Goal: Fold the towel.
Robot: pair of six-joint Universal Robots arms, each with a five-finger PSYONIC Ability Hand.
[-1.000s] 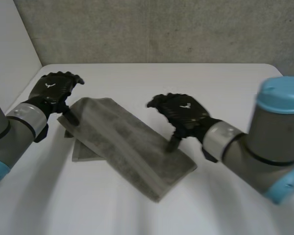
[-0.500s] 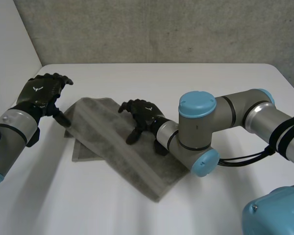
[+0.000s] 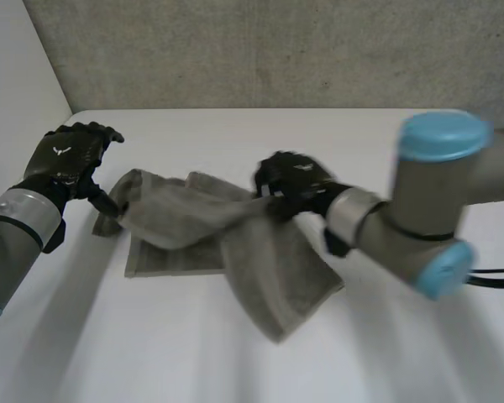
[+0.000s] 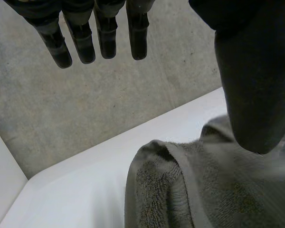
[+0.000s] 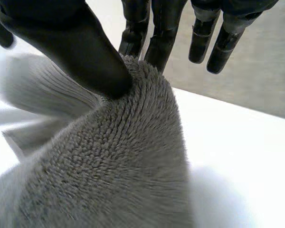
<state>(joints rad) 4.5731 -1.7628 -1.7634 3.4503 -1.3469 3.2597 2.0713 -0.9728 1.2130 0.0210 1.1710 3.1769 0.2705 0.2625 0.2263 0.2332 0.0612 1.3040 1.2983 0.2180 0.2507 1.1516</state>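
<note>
**A:** On the left half of the white table, what's different about the towel?

**B:** Half a second back it lay flat as a slanted strip, with the right hand resting on its middle. Now that hand has its thumb and fingers pinched on a ridge of cloth and has drawn it up off the table. The end toward the near edge is still down.

**A:** And the left hand?

**B:** It's at the towel's far-left corner, fingers straight and clear of the cloth, only the thumb against the bunched edge. I'd judge a fold is just starting, with that corner as the anchor.

**A:** Surroundings?

**B:** A smooth tabletop, a grey concrete wall behind the far edge, and a white panel along the left.
</note>
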